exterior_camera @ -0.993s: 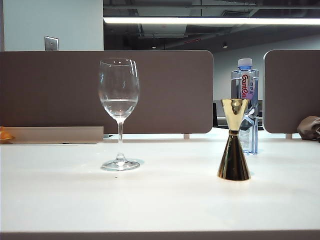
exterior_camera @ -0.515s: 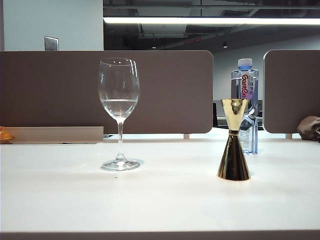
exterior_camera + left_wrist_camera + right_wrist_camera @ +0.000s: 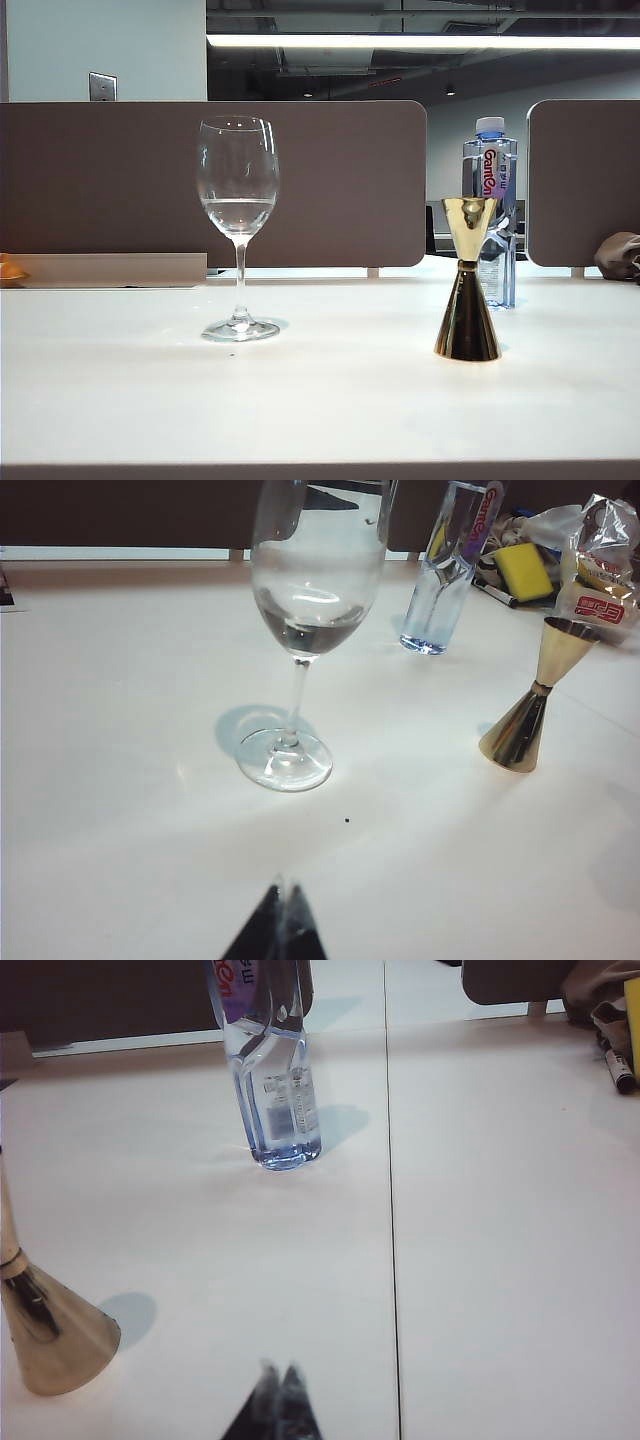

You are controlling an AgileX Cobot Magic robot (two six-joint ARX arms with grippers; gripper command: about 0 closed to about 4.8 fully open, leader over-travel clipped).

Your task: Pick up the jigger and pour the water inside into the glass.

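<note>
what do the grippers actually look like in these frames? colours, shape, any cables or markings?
Little shows. Left gripper and right gripper each appear only in their own wrist view as dark, near-black fingertips tapering to a point, edges blurred. No cables or markings visible. The exterior view shows neither arm.

The only writing I can make out is on the plastic bottle behind the jigger: red letters run vertically down its label, starting "Gan" or "Gam", the rest unclear. The left wrist view shows the same red lettering, cut off at the frame edge. A crinkled packet at the table's far side carries a small red label, too small to read.
</note>
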